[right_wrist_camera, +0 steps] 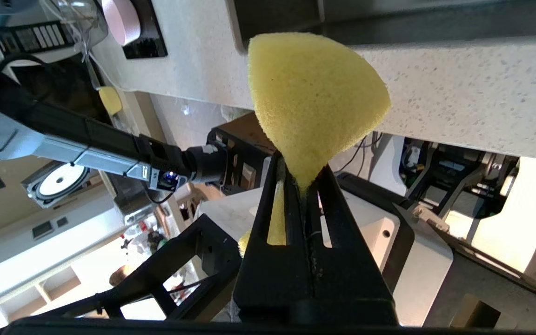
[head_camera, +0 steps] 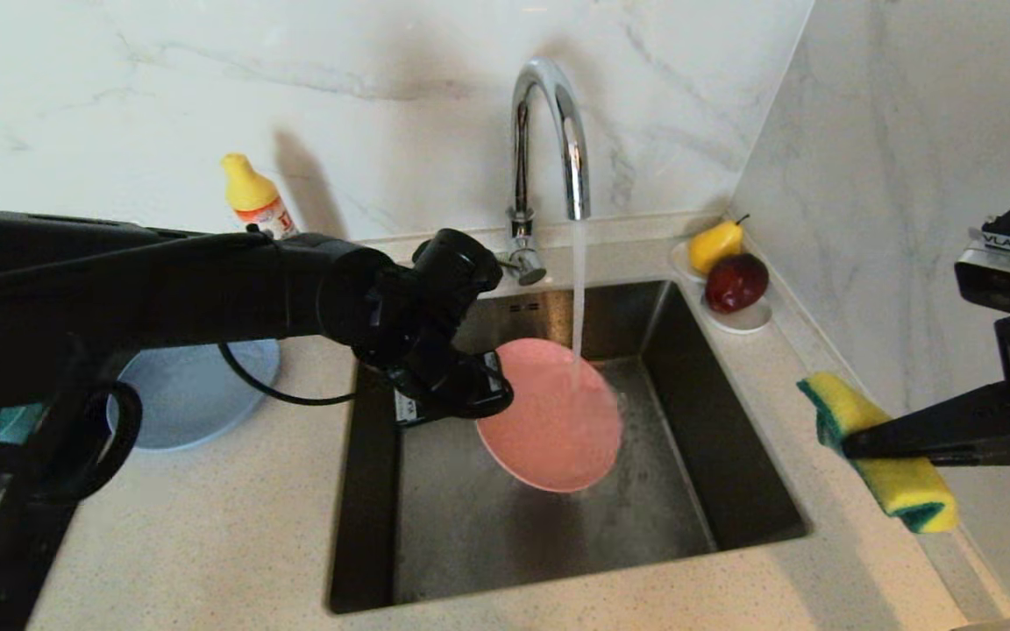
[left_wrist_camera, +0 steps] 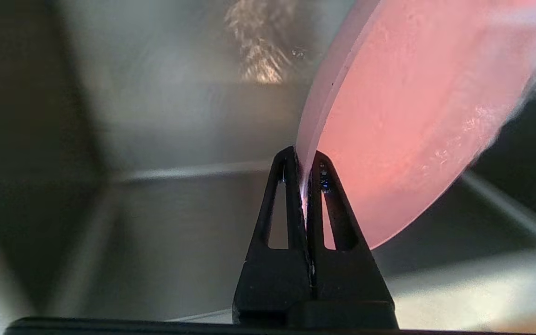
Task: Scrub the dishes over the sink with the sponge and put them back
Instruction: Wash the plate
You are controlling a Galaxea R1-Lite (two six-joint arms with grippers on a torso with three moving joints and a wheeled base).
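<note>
The left tool (left_wrist_camera: 303,163), clamped on the rim of the round salmon-pink plastic plate (head_camera: 551,416), should keep it tilted under the water over the square steel sink (head_camera: 737,491) while the right tool (right_wrist_camera: 301,179), pinching the yellow-and-green sponge (head_camera: 878,451) above the speckled surface (head_camera: 207,526), comes across to rub.

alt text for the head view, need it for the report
The left claw holds a salmon-pink plate tilted under the running faucet over the steel sink. At right, the right claw grips the yellow-and-green sponge above the counter. A grey-blue plate lies on the counter at left.
</note>
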